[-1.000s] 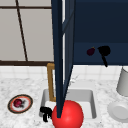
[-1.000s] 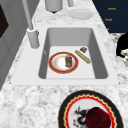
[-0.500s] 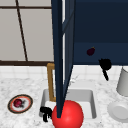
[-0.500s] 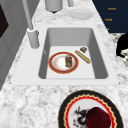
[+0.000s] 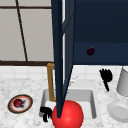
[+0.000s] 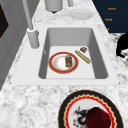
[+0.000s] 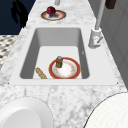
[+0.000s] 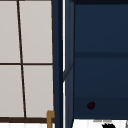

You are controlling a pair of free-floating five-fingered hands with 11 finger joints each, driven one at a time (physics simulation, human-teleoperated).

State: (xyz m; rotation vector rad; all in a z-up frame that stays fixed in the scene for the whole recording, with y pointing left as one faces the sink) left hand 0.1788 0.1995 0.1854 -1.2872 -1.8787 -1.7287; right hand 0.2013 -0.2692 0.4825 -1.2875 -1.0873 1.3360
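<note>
My right hand (image 5: 106, 75) floats just below the open blue wall cabinet (image 5: 100, 32), above the counter right of the sink (image 5: 93, 105), fingers spread and holding nothing. Its fingertips (image 8: 107, 124) peek in at the bottom of the upper view. A small dark purple fruit (image 5: 90, 51) lies on the cabinet's lowest shelf, up and left of that hand, and the fruit (image 8: 91, 105) shows in the upper view too. My left hand (image 5: 45, 113) hangs at the sink's front left corner beside a big red ball (image 5: 68, 115). That left hand (image 7: 18, 12) has loose fingers and is empty.
The cabinet door (image 5: 60, 57) stands open edge-on over the sink. In the basin lie a red-rimmed plate (image 6: 53, 62) with a jar (image 6: 68, 60), a breadstick (image 6: 83, 56) and a small brown piece (image 6: 83, 49). A patterned plate (image 5: 25, 107) with red fruit sits left. A white plate (image 5: 118, 111) and canister (image 5: 123, 81) sit right.
My right hand has come down and slightly right, from in front of the cabinet shelf to below the cabinet. The left hand has not moved.
</note>
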